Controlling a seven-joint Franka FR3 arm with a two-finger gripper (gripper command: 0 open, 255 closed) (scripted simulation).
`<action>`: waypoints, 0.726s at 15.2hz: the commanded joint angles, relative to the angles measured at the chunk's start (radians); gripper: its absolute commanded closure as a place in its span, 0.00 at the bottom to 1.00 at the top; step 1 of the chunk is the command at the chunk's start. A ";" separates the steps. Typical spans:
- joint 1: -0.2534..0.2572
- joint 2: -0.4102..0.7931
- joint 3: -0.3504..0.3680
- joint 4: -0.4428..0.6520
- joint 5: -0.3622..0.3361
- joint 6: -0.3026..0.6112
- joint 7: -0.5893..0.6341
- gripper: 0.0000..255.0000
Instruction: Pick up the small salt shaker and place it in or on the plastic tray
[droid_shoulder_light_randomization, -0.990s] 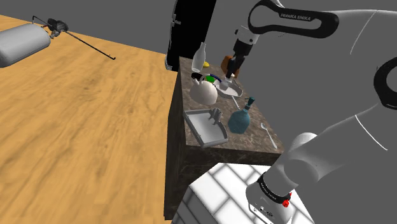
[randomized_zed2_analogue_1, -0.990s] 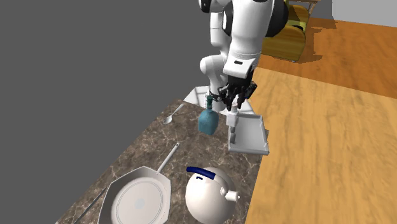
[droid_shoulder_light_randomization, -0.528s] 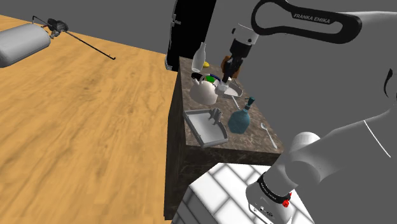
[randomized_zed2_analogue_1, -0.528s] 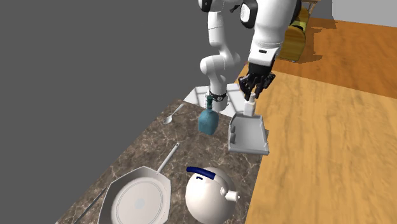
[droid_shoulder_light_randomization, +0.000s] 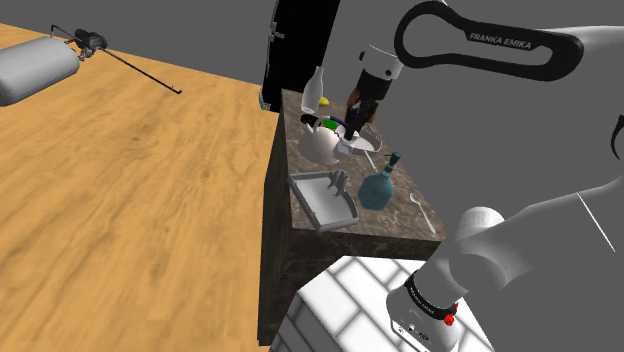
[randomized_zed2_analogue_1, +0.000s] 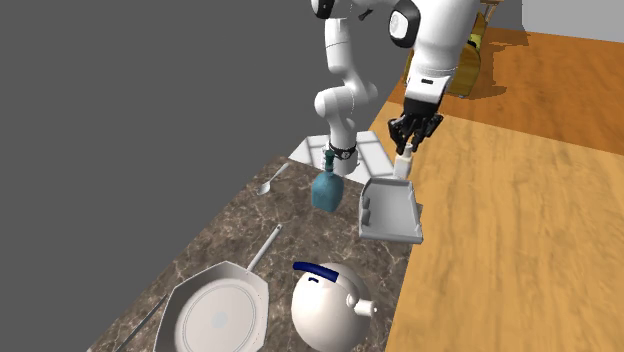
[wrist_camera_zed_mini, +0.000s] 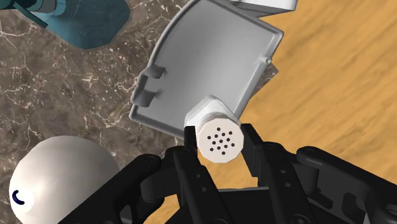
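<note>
Pointing holes-up, salt shaker (wrist_camera_zed_mini: 219, 141), axis seemingly vertical

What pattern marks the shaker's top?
Shaker: white top dotted with small dark holes, clearest in the wrist view.

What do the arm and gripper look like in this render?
Arm: rounded white links with dark joints, white FRANKA EMIKA lettering on one black section, and a small red button near the base. Gripper: all black, with two blocky fingers.

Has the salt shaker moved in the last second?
Yes: in the second exterior view the salt shaker rose rightward, to above the white tray.
</note>
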 joint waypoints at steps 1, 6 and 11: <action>0.000 -0.002 0.001 -0.028 0.000 0.026 0.002 1.00; 0.000 -0.002 0.000 -0.096 0.000 0.094 0.003 1.00; 0.000 0.003 -0.001 -0.159 -0.001 0.162 0.004 1.00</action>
